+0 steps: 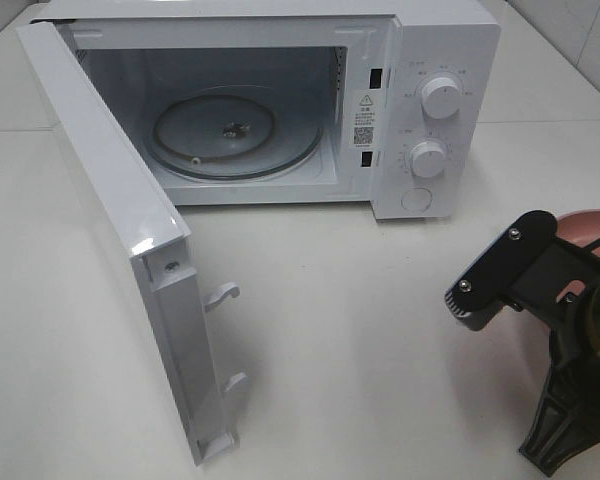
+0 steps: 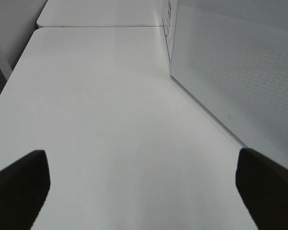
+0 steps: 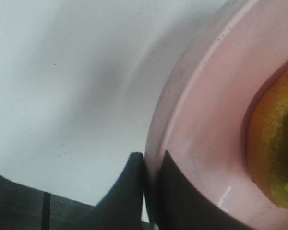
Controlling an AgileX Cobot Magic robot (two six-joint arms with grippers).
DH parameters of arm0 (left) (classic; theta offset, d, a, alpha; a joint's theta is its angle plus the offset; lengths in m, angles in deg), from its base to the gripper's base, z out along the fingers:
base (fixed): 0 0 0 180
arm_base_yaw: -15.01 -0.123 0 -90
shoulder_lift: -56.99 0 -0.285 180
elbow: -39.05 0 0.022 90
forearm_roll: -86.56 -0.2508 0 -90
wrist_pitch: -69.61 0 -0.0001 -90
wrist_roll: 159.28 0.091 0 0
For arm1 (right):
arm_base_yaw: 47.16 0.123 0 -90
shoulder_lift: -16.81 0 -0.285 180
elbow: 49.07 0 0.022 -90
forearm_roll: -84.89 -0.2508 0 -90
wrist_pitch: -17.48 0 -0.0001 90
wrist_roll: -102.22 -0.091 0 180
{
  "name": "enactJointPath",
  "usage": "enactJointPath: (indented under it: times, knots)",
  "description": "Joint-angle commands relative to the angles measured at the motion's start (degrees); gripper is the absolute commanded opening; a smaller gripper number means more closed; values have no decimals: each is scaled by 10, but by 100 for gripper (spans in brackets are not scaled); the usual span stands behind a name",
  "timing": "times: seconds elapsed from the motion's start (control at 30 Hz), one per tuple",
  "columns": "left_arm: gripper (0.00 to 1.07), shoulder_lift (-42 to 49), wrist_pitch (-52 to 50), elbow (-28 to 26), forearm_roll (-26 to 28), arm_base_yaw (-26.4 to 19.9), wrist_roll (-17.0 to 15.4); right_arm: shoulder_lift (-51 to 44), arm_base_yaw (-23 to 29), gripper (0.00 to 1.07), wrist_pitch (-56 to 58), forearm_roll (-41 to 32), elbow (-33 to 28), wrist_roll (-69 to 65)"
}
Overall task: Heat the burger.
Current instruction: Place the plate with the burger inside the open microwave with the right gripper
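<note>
The burger (image 3: 276, 139) shows only as an orange-brown bun edge with a bit of yellow, sitting on a round pink plate (image 3: 206, 110) in the right wrist view. My right gripper (image 3: 151, 165) is shut on the plate's rim, one dark finger outside it and one inside. In the exterior high view my right arm (image 1: 565, 320) covers the burger, and only a sliver of the pink plate (image 1: 590, 222) shows at the right edge. My left gripper (image 2: 144, 191) is open over bare white table, holding nothing, beside the microwave door (image 2: 240, 72).
The white microwave (image 1: 430, 60) stands at the back with its door (image 1: 110, 200) swung wide toward the front left. Its glass turntable (image 1: 230, 130) is bare. Two knobs (image 1: 440, 97) sit on its right panel. White table (image 1: 360, 330) lies between microwave and plate.
</note>
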Motion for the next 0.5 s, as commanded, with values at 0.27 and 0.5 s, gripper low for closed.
enactJointPath:
  times: [0.27, 0.5]
  knots:
    - [98, 12, -5, 2, 2, -2, 1, -6, 3, 0, -28, 60, -1, 85]
    - [98, 12, -5, 2, 2, -2, 1, -6, 3, 0, -63, 80, -1, 142]
